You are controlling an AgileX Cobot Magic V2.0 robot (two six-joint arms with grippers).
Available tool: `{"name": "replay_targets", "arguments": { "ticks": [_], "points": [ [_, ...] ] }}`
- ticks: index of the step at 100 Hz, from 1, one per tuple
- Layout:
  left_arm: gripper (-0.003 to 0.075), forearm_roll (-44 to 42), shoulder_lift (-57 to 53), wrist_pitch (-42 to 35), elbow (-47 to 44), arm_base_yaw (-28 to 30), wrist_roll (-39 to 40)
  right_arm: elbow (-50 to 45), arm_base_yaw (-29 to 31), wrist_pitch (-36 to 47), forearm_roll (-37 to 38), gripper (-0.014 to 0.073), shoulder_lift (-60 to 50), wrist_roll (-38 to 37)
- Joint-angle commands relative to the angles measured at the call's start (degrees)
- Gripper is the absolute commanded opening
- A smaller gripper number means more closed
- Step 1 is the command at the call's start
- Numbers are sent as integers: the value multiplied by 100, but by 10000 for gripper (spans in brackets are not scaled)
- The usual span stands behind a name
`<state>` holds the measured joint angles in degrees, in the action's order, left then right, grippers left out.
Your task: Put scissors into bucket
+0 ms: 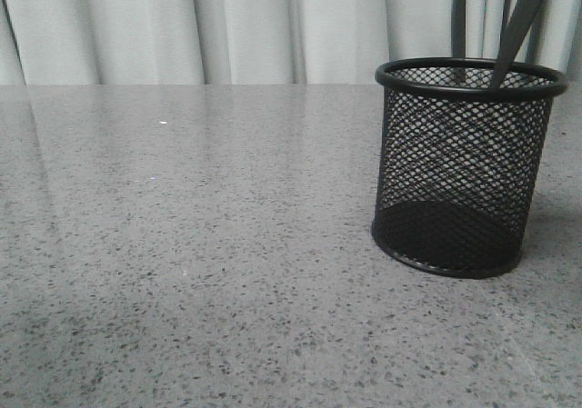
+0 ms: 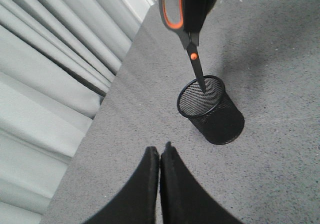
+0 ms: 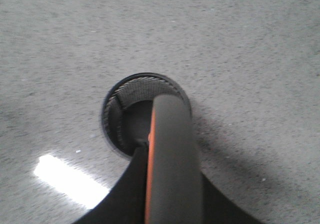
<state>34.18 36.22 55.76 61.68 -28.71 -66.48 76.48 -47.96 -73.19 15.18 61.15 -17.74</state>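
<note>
Grey speckled counter [image 1: 182,272]: right pincer [image 2: 197,7] clamps scissors [image 2: 192,49], blades vertical, tips directly over mesh pen cup [image 1: 464,167]; left pincer [image 2: 160,156] closed, empty.

blk mesh bucket [image 1: 464,167], grey/orange scissors [image 2: 181,14]

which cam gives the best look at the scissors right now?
Left wrist view: the scissors hang point-down over the bucket, showing the orange-lined handle, the pivot and the blade tip at the rim. Front view catches only a slice of blade above the rim. Right wrist view shows just a blurred handle close up.
</note>
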Motion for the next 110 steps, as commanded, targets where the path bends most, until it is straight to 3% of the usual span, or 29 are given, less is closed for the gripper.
{"name": "replay_targets", "arguments": {
  "ticks": [1, 58, 70, 89, 96, 110],
  "points": [
    [-21, 214, 7, -499, 132, -21, 75, 111, 46, 311, 412, -65, 233, -28],
    [-21, 355, 7, 96, 132, -21, 75, 111, 46, 759, 375, -57, 1381, -28],
    [-21, 356, 7, 85, 132, -21, 75, 111, 46, 731, 337, 51, 1386, -28],
    [-21, 356, 7, 50, 132, -21, 75, 167, 46, 742, 353, 326, 1386, -28],
    [-21, 356, 7, 50, 132, -21, 75, 327, 46, 730, 446, 372, 1386, -28],
    [-21, 356, 7, -62, 132, -21, 88, 1009, 46, 623, 686, 379, 1386, -28]
  ]
}}
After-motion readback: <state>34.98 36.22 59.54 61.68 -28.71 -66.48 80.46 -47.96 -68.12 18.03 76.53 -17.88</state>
